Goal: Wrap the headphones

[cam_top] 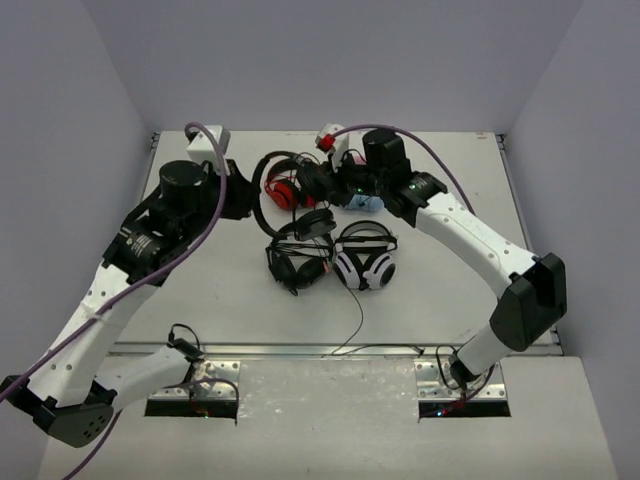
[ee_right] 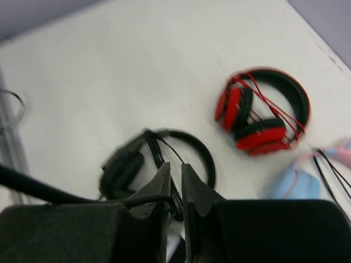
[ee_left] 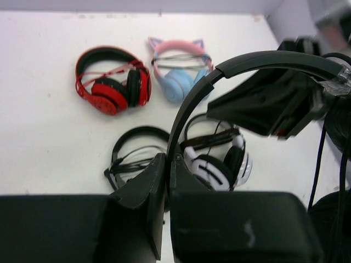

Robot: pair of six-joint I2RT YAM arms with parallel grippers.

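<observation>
The headphones (cam_top: 263,190) are held up between both arms, their thin black headband arcing above the table. My left gripper (cam_top: 243,198) is shut on the headband (ee_left: 189,107), which curves up and right from between my fingertips (ee_left: 167,159). Their thin black cable (ee_left: 317,164) hangs at the right of the left wrist view. My right gripper (cam_top: 338,185) is at the other end of the band. Its jaws (ee_right: 176,167) are almost closed, and a black cable (ee_right: 38,189) runs in from the left to them. The cups are by my right gripper.
On the table lie a red-and-black pair (cam_top: 285,192), a pink-and-blue cat-ear pair (cam_top: 365,201), a bigger black over-ear pair (cam_top: 297,262) and a white-and-black pair (cam_top: 365,267). A thin cable (cam_top: 356,315) trails toward the near edge.
</observation>
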